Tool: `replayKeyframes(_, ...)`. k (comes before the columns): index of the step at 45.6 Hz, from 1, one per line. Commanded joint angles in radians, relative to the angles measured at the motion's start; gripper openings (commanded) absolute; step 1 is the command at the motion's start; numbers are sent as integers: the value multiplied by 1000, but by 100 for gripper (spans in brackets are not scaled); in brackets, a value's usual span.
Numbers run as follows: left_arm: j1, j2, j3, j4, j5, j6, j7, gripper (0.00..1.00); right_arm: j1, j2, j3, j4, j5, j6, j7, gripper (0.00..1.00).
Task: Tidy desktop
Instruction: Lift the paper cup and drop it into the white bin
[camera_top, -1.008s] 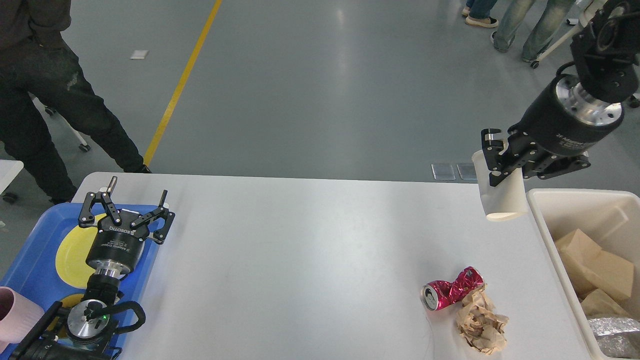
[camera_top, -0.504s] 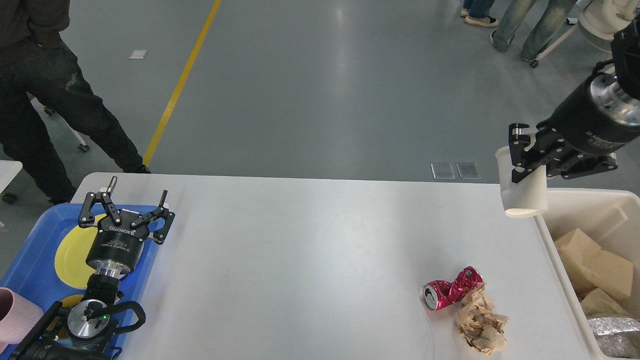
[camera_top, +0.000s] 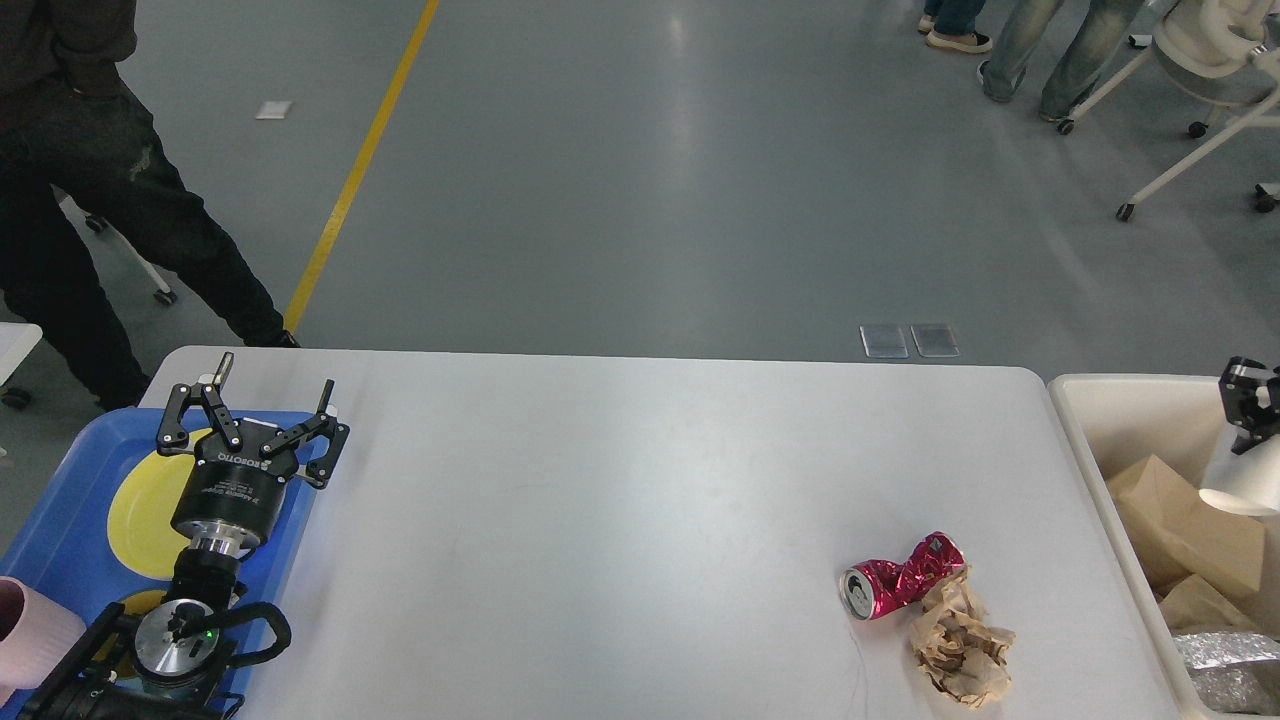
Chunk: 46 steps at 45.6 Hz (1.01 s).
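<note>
while the right gripper (camera_top: 1250, 400) hangs over the bin (camera_top: 1075, 420), clamped on a white cup (camera_top: 1235, 480), a late release could drop it onto the desktop (camera_top: 600, 520). left gripper (camera_top: 250, 405) spread over the tray (camera_top: 60, 440); can (camera_top: 900, 578) and paper (camera_top: 960, 640) remain.

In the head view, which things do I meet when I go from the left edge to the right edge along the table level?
Pink cup → blue tray with yellow plate → left gripper → bare desktop → crushed red can → crumpled brown paper → cream bin → white cup in the right gripper.
</note>
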Motion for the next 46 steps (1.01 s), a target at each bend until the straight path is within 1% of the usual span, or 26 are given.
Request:
replayKeyframes(1, 0, 0, 0, 0, 0, 0, 1, 97, -246, -10, 84, -149, 4, -81, -1, 0)
replayKeyframes(8, 0, 0, 0, 0, 0, 1, 1, 97, -563, 2, 231, -353, 7, -202, 1, 0)
replayKeyframes(12, 0, 0, 0, 0, 0, 0, 1, 97, -706, 16, 312, -460, 7, -254, 1, 0)
replayKeyframes(16, 0, 0, 0, 0, -1, 1, 0, 97, -849, 69, 360, -593, 7, -294, 1, 0)
replayKeyframes(21, 0, 0, 0, 0, -1, 0, 0, 97, -1019, 144, 392, -773, 18, -320, 4, 0)
replayKeyframes(24, 0, 0, 0, 0, -1, 0, 1, 97, -1099, 186, 415, -844, 20, -339, 4, 0)
replayKeyframes(28, 0, 0, 0, 0, -1, 1, 0, 97, -1162, 221, 446, -885, 20, -380, 2, 0)
replayKeyframes(35, 0, 0, 0, 0, -1, 0, 0, 97, -1199, 238, 463, -890, 20, -444, -1, 0)
replayKeyframes(43, 0, 0, 0, 0, -1, 1, 0, 97, -1212, 246, 460, -890, 20, -451, -2, 0)
replayKeyframes(44, 0, 0, 0, 0, 0, 0, 0, 97, -1214, 249, 460, -890, 20, -454, -2, 10)
replayKeyframes(46, 0, 0, 0, 0, -1, 0, 0, 97, -1214, 249, 460, -891, 18, -466, -1, 40)
